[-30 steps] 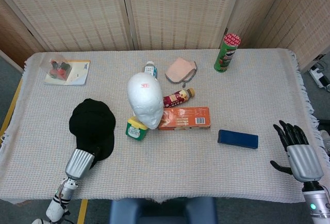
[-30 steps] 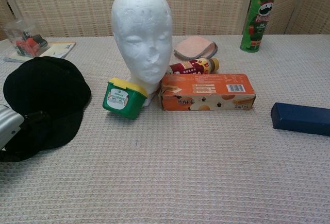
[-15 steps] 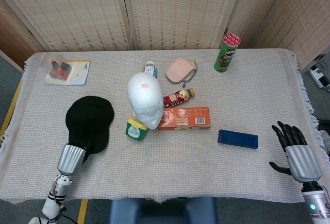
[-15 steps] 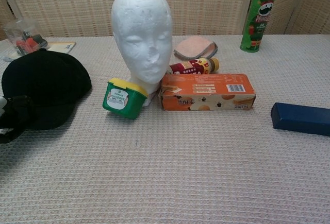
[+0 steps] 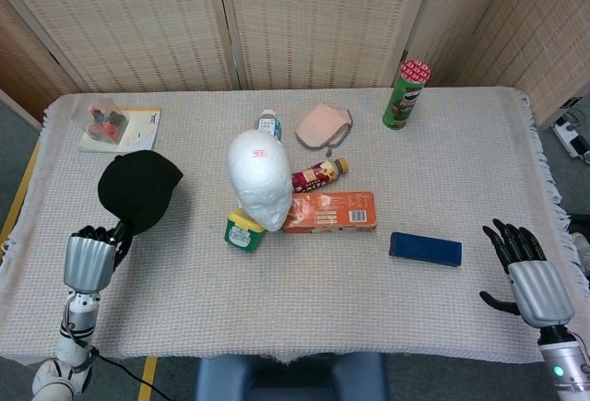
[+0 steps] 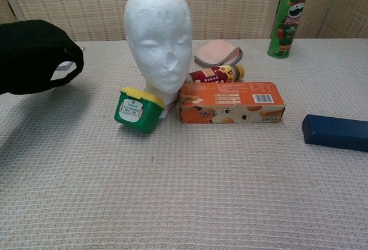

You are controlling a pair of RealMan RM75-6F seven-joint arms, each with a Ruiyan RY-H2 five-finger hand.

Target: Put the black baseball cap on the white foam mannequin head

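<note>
Cloth (image 5: 304,290), pale and woven, covers our whole table, and tan folding screens (image 5: 313,18) stand at the far side. Our left hand (image 5: 89,259) holds the black baseball cap (image 5: 136,190) up off the cloth at the left. The white foam mannequin head (image 5: 260,178) stands bare in the middle, touching a green tub (image 5: 243,231) and an orange box (image 5: 330,211). Our right hand (image 5: 527,277) hovers near the right corner with fingers spread wide, holding nothing. A blue case (image 5: 425,249) lies near it.

The left hand (image 5: 89,258) has drawn back toward the worktop's left edge, holding the black baseball cap (image 5: 136,190). The cap, flat a second ago, now hangs lifted, further from the mannequin head (image 5: 261,180)
</note>
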